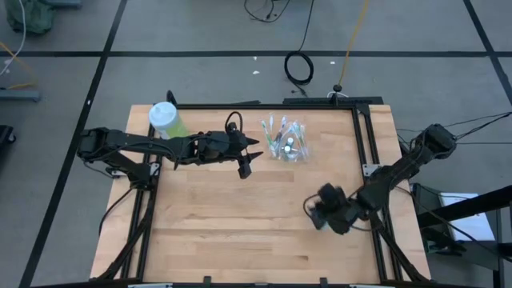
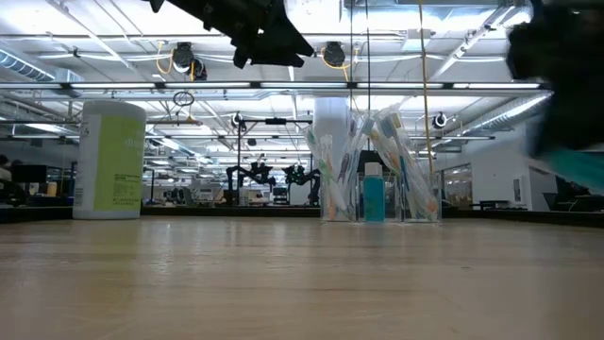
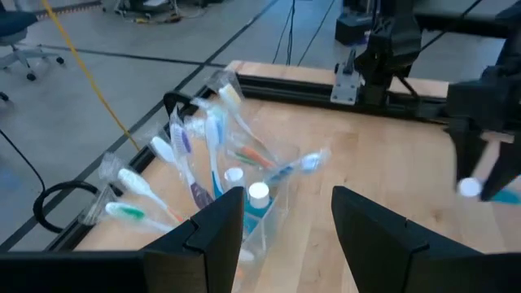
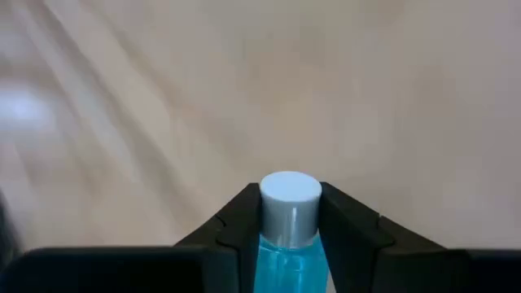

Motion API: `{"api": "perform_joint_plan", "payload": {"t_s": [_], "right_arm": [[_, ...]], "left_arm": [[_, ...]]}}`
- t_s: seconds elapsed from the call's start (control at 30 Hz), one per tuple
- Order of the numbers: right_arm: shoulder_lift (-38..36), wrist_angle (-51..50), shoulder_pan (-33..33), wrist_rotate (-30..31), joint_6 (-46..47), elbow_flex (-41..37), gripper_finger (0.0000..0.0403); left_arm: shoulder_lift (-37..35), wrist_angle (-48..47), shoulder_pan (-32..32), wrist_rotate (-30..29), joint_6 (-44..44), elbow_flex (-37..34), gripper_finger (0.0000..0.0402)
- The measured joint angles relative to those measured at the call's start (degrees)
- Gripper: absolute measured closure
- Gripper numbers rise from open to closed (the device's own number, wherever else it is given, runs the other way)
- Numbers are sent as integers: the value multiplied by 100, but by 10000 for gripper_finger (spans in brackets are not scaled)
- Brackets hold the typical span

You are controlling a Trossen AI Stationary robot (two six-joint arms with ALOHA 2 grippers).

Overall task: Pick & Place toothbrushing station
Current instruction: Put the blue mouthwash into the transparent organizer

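A small clear plastic cup (image 1: 288, 144) stands on the wooden table near its far edge. It holds several toothbrushes (image 3: 183, 163) and white-capped teal tubes (image 3: 257, 198), and shows in the low view (image 2: 373, 170). My left gripper (image 3: 286, 203) is open and empty. It hovers just left of the cup (image 1: 250, 156), high above the table (image 2: 269, 38). My right gripper (image 1: 324, 212) is over the table's right half, nearer the front, shut on a teal tube with a white cap (image 4: 289, 236). My right gripper pinches the teal tube by its white cap (image 4: 290, 195), which sits between the fingertips. The fingers point down at the table and lie across the tube. The tube is lifted clear, cap end highest (image 3: 470, 188).
A tall green bottle with a white cap (image 1: 166, 120) stands at the table's far left corner, behind my left arm. A black frame rail (image 1: 364, 136) runs along the table's right and far edges. Bare wood (image 1: 240, 224) fills the middle and front.
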Motion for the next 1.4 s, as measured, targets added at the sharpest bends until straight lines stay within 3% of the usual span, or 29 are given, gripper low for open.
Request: {"api": "perform_joint_plan", "payload": {"t_s": [0.13,0.2,0.27,0.4,0.53,0.67,0.77,0.93,1.17,1.33,1.4], "right_arm": [[-101,821,-635,2062,-2151,0,311],[-42,1648,-1074,2686,-3402,0,313],[102,2787,-1587,2507,-4523,2,311],[560,4679,-2585,856,-6031,8,308],[806,5206,-3345,841,-6739,2,308],[804,4814,-3837,1163,-6931,0,308],[722,4313,-3996,1358,-6940,-2,308],[612,3924,-4081,2185,-7348,-4,308],[597,4568,-4077,2388,-8100,0,308],[597,4671,-4323,2924,-8178,0,307],[597,4666,-4507,2790,-8178,0,307]], "left_arm": [[0,43,0,-2,3,0,210],[0,35,0,-2,2,0,210],[0,21,1,-2,2,0,210],[0,-57,0,-2,-31,0,210],[0,-105,0,0,-68,0,210],[0,-141,2,0,-94,2,210],[0,-178,1,0,-97,0,210],[0,-175,2,-1,-233,0,210],[0,-175,0,-2,-245,0,210],[0,-175,1,-2,-259,0,210],[0,-175,2,-2,-295,2,210]]}}
